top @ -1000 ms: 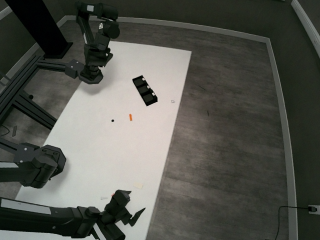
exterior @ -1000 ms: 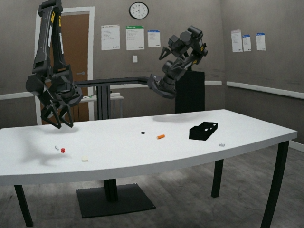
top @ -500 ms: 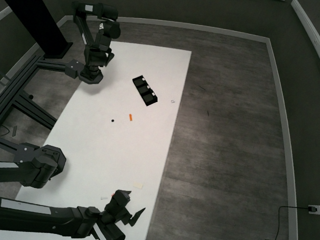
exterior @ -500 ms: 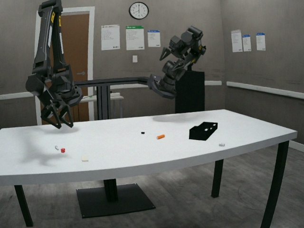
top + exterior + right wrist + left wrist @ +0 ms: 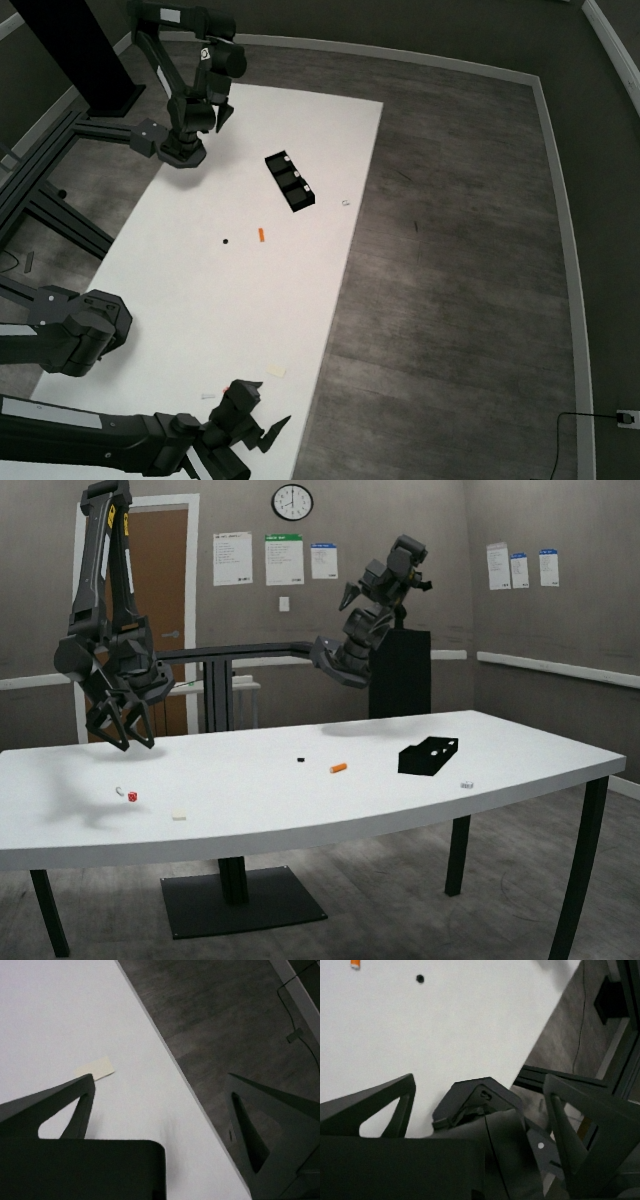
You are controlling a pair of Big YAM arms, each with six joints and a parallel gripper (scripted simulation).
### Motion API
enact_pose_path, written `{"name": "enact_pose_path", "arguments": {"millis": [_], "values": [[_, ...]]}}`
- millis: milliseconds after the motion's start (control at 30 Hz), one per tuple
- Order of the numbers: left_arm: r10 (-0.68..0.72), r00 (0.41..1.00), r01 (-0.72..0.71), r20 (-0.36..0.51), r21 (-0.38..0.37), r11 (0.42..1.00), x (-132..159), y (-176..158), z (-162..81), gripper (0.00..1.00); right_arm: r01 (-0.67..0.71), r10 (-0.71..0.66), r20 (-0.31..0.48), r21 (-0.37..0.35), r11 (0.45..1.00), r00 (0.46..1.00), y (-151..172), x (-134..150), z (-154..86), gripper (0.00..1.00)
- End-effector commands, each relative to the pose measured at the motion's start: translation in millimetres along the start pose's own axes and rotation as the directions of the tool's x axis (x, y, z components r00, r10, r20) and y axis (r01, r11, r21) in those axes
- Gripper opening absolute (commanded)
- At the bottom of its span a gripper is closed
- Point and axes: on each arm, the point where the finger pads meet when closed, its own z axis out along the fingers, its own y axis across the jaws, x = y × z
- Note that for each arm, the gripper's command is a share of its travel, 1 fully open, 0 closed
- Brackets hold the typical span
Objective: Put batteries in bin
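Note:
A black bin strip (image 5: 289, 180) with three compartments lies on the white table; it also shows in the exterior view (image 5: 428, 755). Its letters are too small to read. An orange battery (image 5: 261, 234) lies mid-table, with a small black round thing (image 5: 225, 240) beside it. Both appear at the top of the left wrist view, the battery (image 5: 355, 964) and the black thing (image 5: 420, 979). A small white-silver piece (image 5: 345, 203) lies near the table edge past the bin. My left gripper (image 5: 223, 116) is open and empty, held high at the far end. My right gripper (image 5: 271, 408) is open and empty above the near end.
A cream card (image 5: 276, 370) lies near my right gripper and shows in the right wrist view (image 5: 95, 1070). A red die (image 5: 132, 796) and a small white piece (image 5: 119, 791) lie close by. The table edge runs just beside the right gripper.

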Motion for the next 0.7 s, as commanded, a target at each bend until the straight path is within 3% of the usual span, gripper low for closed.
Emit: {"name": "enact_pose_path", "arguments": {"millis": [0,333,667], "values": [[-0.049,0.997,0.051,0.051,-0.036,0.998,-10,6,-22,1.00,0.004,-0.004,0.002,0.006,1.000,1.000,-3,-2,-1,1.00],[-0.170,0.984,0.175,0.062,-0.093,0.980,-8,20,-24,1.00,0.004,-0.004,0.002,0.006,1.000,1.000,-3,-2,-1,1.00],[-0.332,0.939,0.342,0.087,-0.169,0.924,-2,39,-27,1.00,0.004,-0.004,0.002,0.006,1.000,1.000,-3,-2,-1,1.00]]}}
